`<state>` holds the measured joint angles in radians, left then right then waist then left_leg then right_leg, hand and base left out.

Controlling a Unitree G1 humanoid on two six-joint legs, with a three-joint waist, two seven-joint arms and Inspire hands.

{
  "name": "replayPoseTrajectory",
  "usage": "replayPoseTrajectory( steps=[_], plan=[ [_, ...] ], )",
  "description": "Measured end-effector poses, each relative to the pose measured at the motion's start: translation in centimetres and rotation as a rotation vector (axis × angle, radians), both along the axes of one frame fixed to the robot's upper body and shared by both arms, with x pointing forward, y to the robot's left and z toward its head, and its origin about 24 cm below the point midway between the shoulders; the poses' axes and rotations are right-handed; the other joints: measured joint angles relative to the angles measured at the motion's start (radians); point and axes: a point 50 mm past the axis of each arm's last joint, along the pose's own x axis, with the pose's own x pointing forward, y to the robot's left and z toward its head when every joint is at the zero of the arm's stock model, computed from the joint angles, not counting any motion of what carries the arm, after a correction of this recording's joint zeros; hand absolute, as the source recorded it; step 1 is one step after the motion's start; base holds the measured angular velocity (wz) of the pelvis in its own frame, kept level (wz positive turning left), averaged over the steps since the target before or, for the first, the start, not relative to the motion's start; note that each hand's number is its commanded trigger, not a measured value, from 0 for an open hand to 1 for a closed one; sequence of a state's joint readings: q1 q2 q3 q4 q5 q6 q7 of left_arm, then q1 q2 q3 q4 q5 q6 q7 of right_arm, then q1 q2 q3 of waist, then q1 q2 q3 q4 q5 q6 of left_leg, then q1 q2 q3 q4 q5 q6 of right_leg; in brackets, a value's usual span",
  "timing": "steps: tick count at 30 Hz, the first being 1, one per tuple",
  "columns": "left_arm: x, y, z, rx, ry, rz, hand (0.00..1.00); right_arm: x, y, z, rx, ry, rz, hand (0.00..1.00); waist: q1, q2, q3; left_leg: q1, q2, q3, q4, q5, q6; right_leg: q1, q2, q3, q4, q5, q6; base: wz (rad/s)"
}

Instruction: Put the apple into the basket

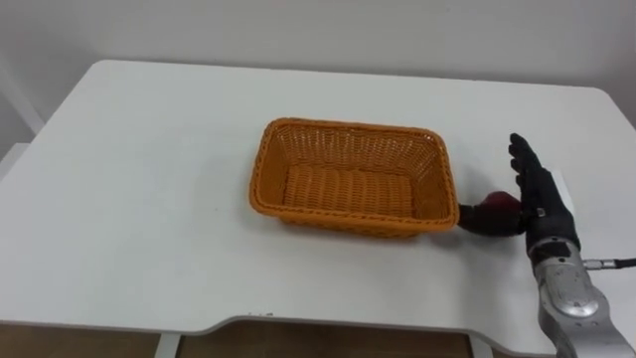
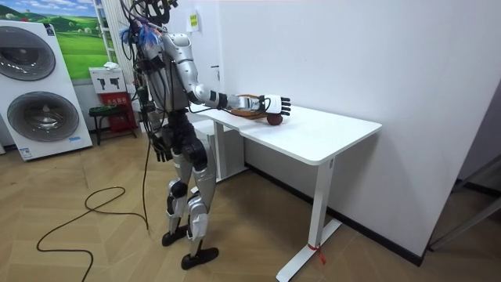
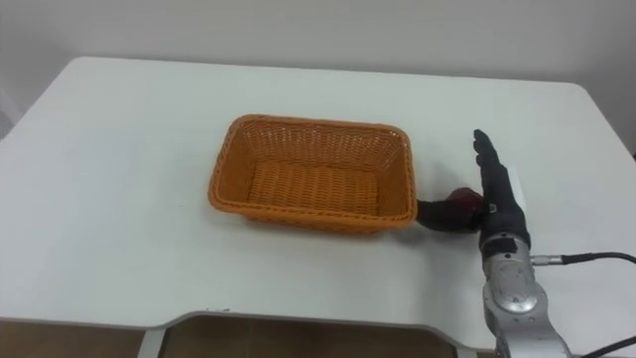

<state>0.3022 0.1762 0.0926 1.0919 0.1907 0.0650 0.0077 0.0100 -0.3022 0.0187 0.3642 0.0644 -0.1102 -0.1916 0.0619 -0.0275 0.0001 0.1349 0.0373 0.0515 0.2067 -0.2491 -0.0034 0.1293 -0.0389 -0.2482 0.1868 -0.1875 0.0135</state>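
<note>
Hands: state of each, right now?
Right hand: open, straight, beside the apple, not gripping it.
Left hand: hangs at the robot's side; state cannot be told.

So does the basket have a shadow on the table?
Left eye view: only a thin, soft shadow along the basket's near side on the white table; the apple beside the right robot hand looks very dark. Room view: the table top is evenly bright, without glare.
</note>
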Motion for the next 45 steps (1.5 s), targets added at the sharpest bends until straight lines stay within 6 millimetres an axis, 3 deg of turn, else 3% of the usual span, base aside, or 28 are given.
replayPoseTrajectory(
  steps=[19, 20, 21, 22, 23, 27, 37, 45],
  plan=[
    [0.0, 0.0, 0.0, -0.001, 0.014, 0.004, 0.00, -0.2, -0.1, -0.5, -0.033, 0.033, 0.024, 0.00, -0.004, -0.009, 0.0014, -0.002, -0.005, -0.002, 0.009, 0.000, 0.000, 0.007, -0.004, -0.002, -0.003, -0.001, 0.001, 0.01],
    [-0.1, 0.0, 0.0, -0.001, 0.015, 0.005, 0.00, -0.2, -0.1, -0.6, -0.033, 0.037, 0.022, 0.31, -0.004, -0.010, 0.0015, -0.002, -0.005, -0.002, 0.009, 0.000, 0.000, 0.007, -0.004, -0.002, -0.003, -0.001, 0.001, 0.00],
    [-0.1, 0.0, 0.0, -0.001, 0.018, 0.006, 0.00, -0.3, -0.2, -0.8, -0.034, 0.046, 0.018, 0.41, -0.004, -0.012, 0.0009, 0.000, -0.005, -0.001, 0.009, 0.000, 0.000, 0.008, -0.004, -0.001, -0.003, -0.001, 0.001, 0.00],
    [-0.2, 0.0, 0.0, -0.002, 0.022, 0.008, 0.00, -0.4, -0.4, -1.0, -0.035, 0.052, 0.009, 0.90, -0.005, -0.016, 0.0001, 0.001, -0.005, -0.001, 0.009, 0.000, 0.000, 0.009, -0.005, -0.002, -0.003, -0.001, 0.001, 0.00],
    [-0.2, 0.0, 0.0, -0.001, 0.022, 0.008, 0.00, -0.5, -0.5, -1.1, -0.036, 0.057, 0.002, 1.00, -0.005, -0.018, 0.0007, 0.001, -0.005, -0.001, 0.010, 0.000, 0.000, 0.010, -0.005, -0.002, -0.003, -0.001, 0.001, 0.00],
    [-0.2, 0.0, 0.0, -0.001, 0.022, 0.008, 0.00, -1.7, -1.2, -3.0, -0.039, 0.152, -0.046, 1.00, -0.005, -0.022, 0.0010, 0.004, -0.005, 0.000, 0.011, 0.000, 0.000, 0.013, -0.005, 0.000, -0.001, 0.000, 0.001, 0.00],
    [0.0, -0.2, -0.1, -0.007, 0.023, -0.030, 0.00, -1.8, -2.7, -2.7, -0.050, 0.112, -0.129, 1.00, -0.016, -0.004, -0.0068, 0.011, -0.004, 0.002, -0.001, 0.000, 0.000, 0.014, -0.003, 0.001, -0.003, -0.001, 0.001, 0.00],
    [0.5, -0.2, 0.0, -0.005, 0.000, -0.037, 0.00, -1.8, -2.5, -2.7, -0.058, 0.115, -0.120, 1.00, -0.023, -0.004, -0.0053, 0.016, -0.004, 0.002, -0.002, 0.000, 0.000, 0.018, -0.004, -0.001, -0.002, -0.001, 0.001, 0.00]
  ],
)
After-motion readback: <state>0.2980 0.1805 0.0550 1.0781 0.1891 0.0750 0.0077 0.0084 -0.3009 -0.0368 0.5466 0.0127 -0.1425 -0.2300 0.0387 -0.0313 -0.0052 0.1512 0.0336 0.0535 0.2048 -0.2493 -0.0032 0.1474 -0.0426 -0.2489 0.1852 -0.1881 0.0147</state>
